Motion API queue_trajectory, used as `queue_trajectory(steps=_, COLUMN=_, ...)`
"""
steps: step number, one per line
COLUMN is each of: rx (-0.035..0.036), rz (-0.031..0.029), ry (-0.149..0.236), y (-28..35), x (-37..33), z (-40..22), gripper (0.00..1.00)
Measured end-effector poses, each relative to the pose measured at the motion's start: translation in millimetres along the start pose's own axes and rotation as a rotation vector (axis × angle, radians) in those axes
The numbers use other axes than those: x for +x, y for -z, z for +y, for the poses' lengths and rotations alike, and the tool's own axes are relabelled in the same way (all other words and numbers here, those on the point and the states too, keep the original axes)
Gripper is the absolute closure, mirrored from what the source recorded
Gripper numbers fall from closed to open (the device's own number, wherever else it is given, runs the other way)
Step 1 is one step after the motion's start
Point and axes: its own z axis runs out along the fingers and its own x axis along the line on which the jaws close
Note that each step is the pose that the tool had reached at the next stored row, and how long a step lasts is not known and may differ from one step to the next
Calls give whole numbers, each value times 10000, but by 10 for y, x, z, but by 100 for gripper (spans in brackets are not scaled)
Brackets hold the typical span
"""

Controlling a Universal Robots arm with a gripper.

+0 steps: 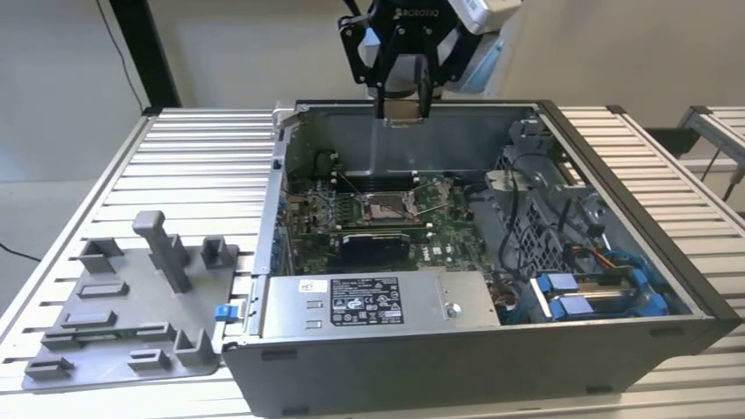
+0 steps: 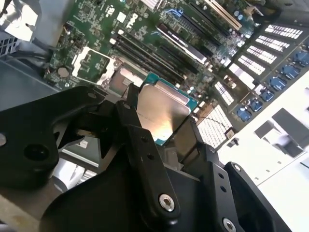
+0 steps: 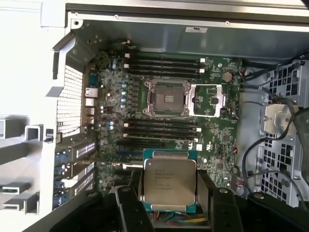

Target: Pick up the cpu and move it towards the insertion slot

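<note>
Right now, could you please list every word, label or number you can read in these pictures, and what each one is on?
None is legible.
Small square silver-topped cpu, held in the black gripper: print too small.
Black label on the silver metal power supply box: too small.
White sticker on the grey case wall: blurred.

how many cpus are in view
1. The cpu is clamped in the gripper, held above the open computer case. The insertion slot on the board looks empty.
</note>
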Motion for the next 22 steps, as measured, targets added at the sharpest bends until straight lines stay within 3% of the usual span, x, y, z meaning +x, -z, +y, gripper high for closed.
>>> queue_trajectory(steps=11, rx=1, rz=-2, ry=-14, y=-31, x=42, z=274, gripper=100)
queue_trajectory(steps=17, rx=1, rz=-23, ry=-27, y=-69, x=135, z=395, gripper=100)
queue_trajectory(steps=22, rx=1, rz=-31, ry=-27, y=-102, x=135, z=578, gripper=100)
